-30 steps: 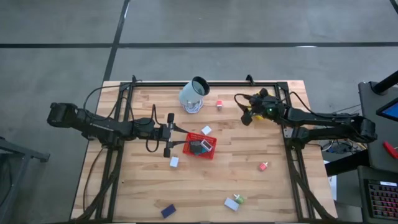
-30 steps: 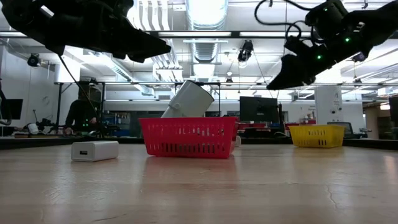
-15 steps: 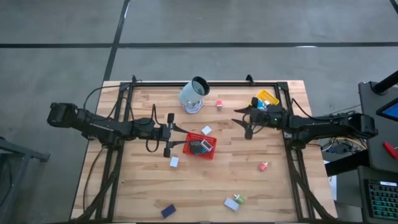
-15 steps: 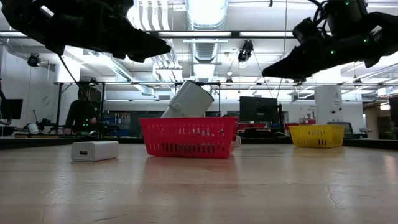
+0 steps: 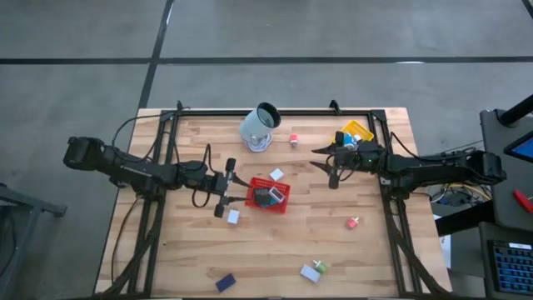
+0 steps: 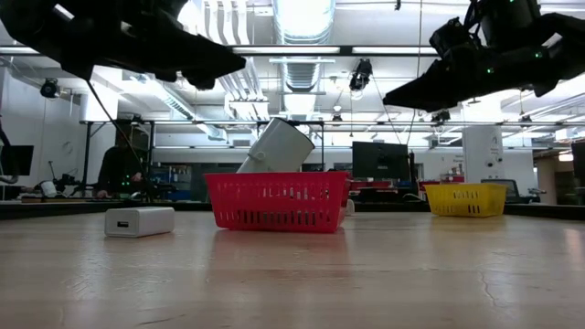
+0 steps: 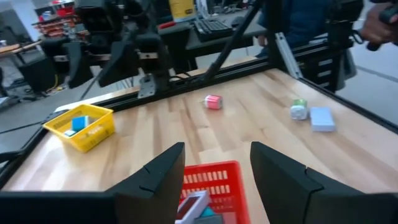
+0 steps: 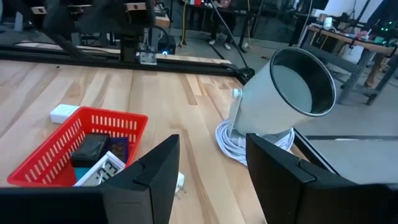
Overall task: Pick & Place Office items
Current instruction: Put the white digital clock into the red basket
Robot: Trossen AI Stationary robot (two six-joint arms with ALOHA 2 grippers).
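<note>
Small office items lie scattered on the wooden table: a white block [image 5: 233, 217], a white piece [image 5: 276, 174], pink-red ones [image 5: 294, 138] [image 5: 353, 222], a dark blue one [image 5: 225, 282]. More lie in the red mesh tray [image 5: 283, 205]. A blue item [image 7: 79, 122] sits in the yellow tray [image 5: 359, 130]. My left gripper [image 5: 233, 190] hangs open above the table just left of the red tray [image 7: 219, 169], nothing between its fingers. My right gripper [image 5: 321, 165] hangs open right of the red tray [image 8: 79, 117], level and pointing toward it, holding nothing.
A large pale cup [image 5: 260, 127] lies tilted on a coiled white cable at the far middle. A white-and-green item [image 5: 316, 269] and a pale flat piece [image 7: 321, 118] lie near the front edge. Bare wood stretches between the red tray and the front edge.
My right gripper has swung away from above the yellow tray, toward the table's middle and near side, and has tipped up from pointing down to about level; the yellow tray now shows. My left gripper has turned slightly toward the near edge.
</note>
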